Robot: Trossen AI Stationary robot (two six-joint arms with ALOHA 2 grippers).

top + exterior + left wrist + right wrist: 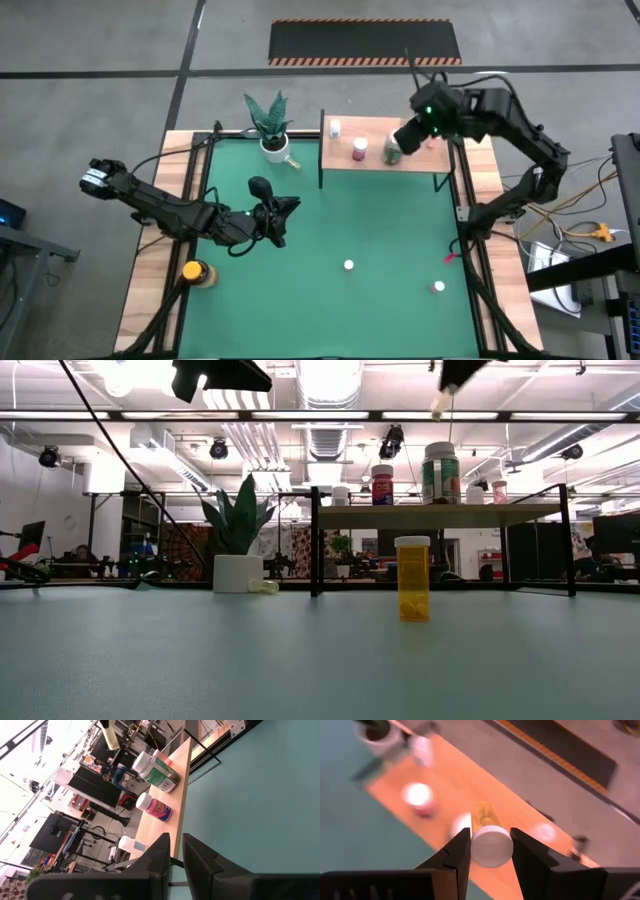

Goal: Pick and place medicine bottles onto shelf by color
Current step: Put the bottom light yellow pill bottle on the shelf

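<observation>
Gripping a white-capped yellowish bottle (489, 840) above the shelf (375, 158), my right fingers (457, 851) clamp its cap; my left fingers (197, 857), closed and empty, wait well before the shelf.

Left arm was held well above the table's left half, reaching in from the left edge toward the middle. Left gripper (277, 215) sat near the table's centre, pointed toward the right edge, fingers (162, 851) nearly closed with only a thin gap, nothing between them. Right arm came in from the right edge, elbow folded, wrist raised over the far right corner. Right gripper (490, 845) pointed down, jaws partly apart and clamped on a small white-capped bottle (490, 840).
</observation>
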